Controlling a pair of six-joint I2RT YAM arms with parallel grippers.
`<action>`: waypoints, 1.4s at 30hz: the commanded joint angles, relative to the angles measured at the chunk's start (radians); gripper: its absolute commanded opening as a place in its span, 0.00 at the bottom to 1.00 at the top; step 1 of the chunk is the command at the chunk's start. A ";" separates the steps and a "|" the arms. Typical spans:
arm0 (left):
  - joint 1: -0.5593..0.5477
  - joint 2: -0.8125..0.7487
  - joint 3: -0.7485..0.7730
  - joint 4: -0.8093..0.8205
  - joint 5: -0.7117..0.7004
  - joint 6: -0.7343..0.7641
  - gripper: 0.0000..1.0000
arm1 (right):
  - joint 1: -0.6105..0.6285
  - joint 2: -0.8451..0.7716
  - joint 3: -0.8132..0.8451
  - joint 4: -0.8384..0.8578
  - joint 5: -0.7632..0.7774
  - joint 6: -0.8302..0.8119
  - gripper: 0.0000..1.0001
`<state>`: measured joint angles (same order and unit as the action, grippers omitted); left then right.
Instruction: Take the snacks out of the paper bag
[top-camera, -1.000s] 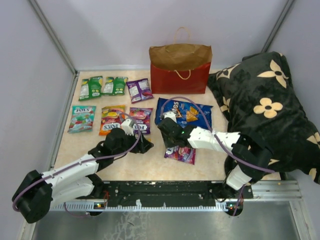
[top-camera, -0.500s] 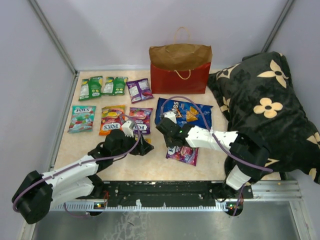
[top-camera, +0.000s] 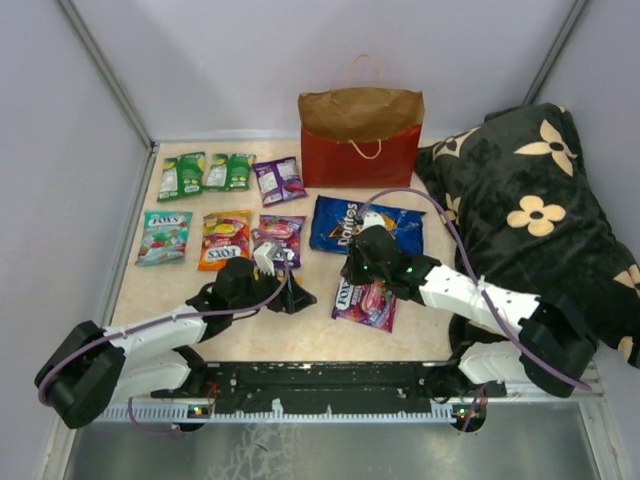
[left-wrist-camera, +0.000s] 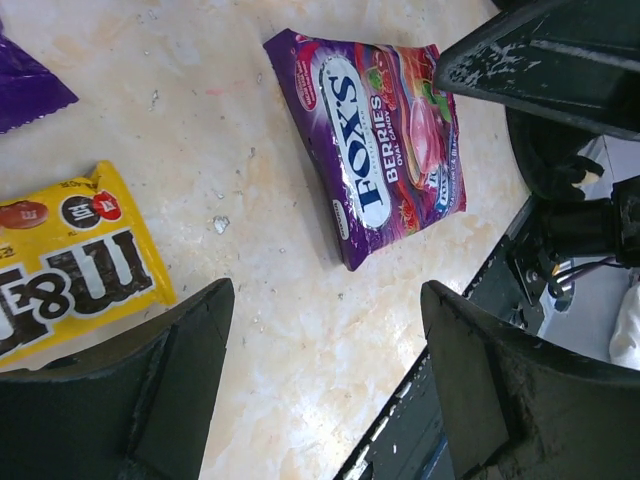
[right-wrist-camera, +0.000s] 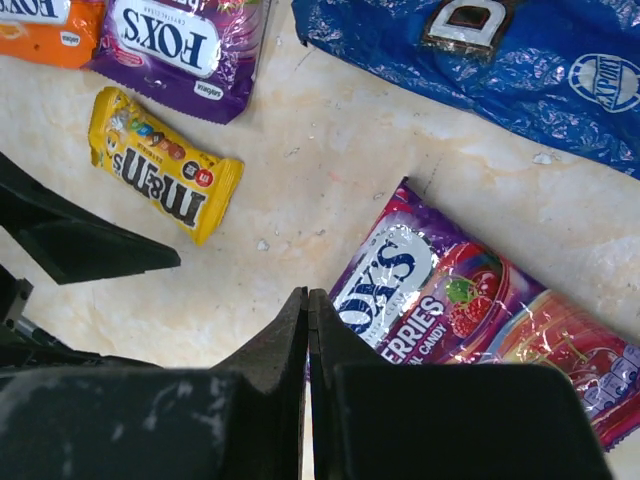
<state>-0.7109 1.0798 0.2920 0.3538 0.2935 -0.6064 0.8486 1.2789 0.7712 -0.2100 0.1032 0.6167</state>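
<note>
I have my left arm stretched low and forward, the left gripper pointing rightward and a little down with its jaws spread wide. My right arm reaches forward and leftward, the right gripper tipped down, fingers pressed flat together.

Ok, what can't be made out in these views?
Paper bag inside: top view, its own front wall hides it.
M&M's packet: left wrist, cut by left edge.
Doritos bag: right wrist, cut by top edge; top view, right arm covers part.
</note>
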 joint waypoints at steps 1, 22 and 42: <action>0.004 0.056 0.021 0.084 0.063 -0.010 0.82 | -0.025 -0.058 -0.016 0.056 -0.058 0.013 0.00; 0.008 -0.030 -0.006 -0.006 -0.003 -0.032 0.82 | 0.209 0.447 0.381 -0.473 0.451 -0.015 0.58; 0.009 0.043 0.022 0.097 0.051 -0.044 0.82 | 0.205 0.245 0.201 -0.220 0.337 -0.019 0.04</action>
<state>-0.7048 1.0798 0.2966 0.3279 0.2932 -0.6312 1.0512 1.6917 1.0504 -0.6025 0.5022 0.6018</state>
